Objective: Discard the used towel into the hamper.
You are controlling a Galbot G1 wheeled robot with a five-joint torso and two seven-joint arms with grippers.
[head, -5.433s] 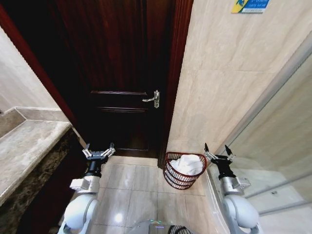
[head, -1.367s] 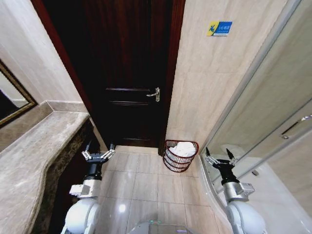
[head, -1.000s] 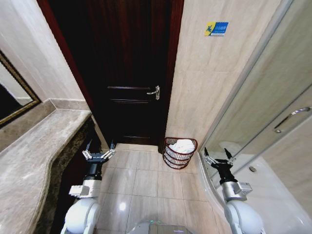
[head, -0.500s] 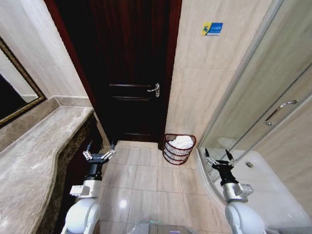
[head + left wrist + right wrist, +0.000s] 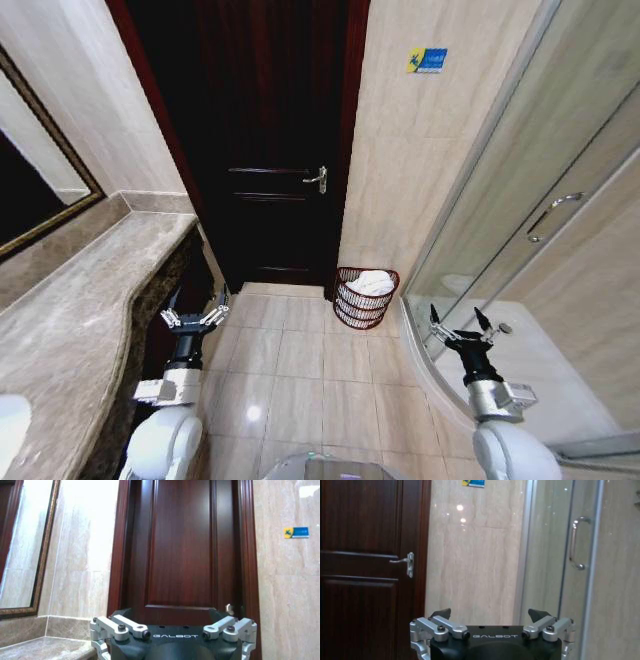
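Note:
The hamper (image 5: 363, 303), a small round reddish-brown ribbed basket, stands on the tiled floor against the wall just right of the door. A white towel (image 5: 371, 283) lies bunched inside it. My left gripper (image 5: 195, 316) is held up at the lower left beside the counter, open and empty, well short of the hamper. My right gripper (image 5: 457, 319) is raised at the lower right by the shower edge, also open and empty. The left wrist view has the left gripper (image 5: 174, 627) facing the door, and the right wrist view has the right gripper (image 5: 490, 613) facing the wall.
A dark wooden door (image 5: 275, 150) with a metal handle (image 5: 318, 180) is shut straight ahead. A marble counter (image 5: 80, 320) under a framed mirror (image 5: 40, 190) runs along the left. A glass shower door (image 5: 560, 200) and its raised curb (image 5: 440, 375) close the right. Tiled floor (image 5: 300, 360) lies between.
The whole head view has shifted: the hamper looks smaller and farther off, and more counter, mirror and shower show. Both arms keep their raised, open pose.

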